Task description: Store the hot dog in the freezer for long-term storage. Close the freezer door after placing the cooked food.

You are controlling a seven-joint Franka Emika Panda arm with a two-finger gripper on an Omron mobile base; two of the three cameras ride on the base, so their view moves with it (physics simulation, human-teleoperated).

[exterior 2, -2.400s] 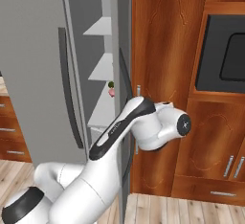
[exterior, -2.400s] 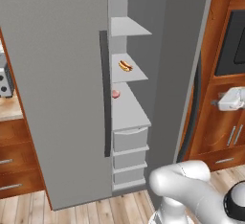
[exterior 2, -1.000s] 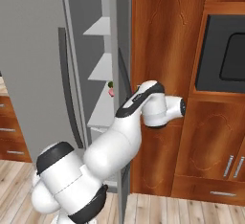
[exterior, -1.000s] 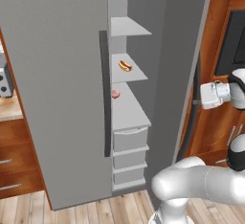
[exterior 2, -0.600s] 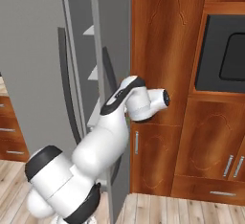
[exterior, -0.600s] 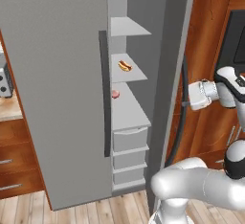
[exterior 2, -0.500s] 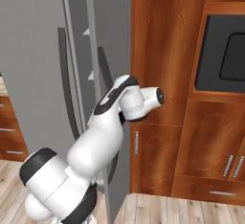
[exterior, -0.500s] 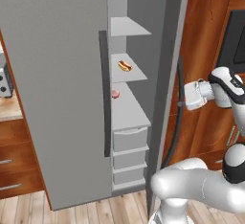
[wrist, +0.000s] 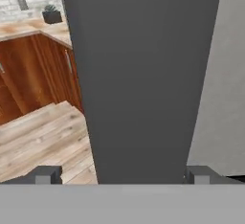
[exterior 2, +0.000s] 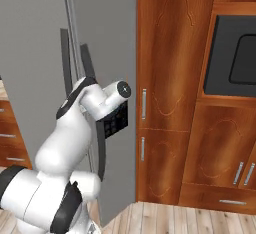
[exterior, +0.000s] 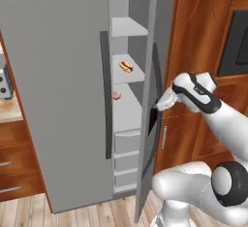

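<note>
Hot dog (exterior: 126, 67) on a freezer (exterior: 128, 119) shelf; gripper (exterior: 156, 108), jaws spread, pressing the half-shut door (exterior: 149, 124), may slip off its handle and leave it ajar.

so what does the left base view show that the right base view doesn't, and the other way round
Left base view alone: the inside of the freezer, with the hot dog on a grey shelf, a small pink food item on the shelf below, and drawers underneath. Right base view alone: the broad front of the freezer door. Both share: the freezer door partly open, and the gripper around the door's handle.
</note>
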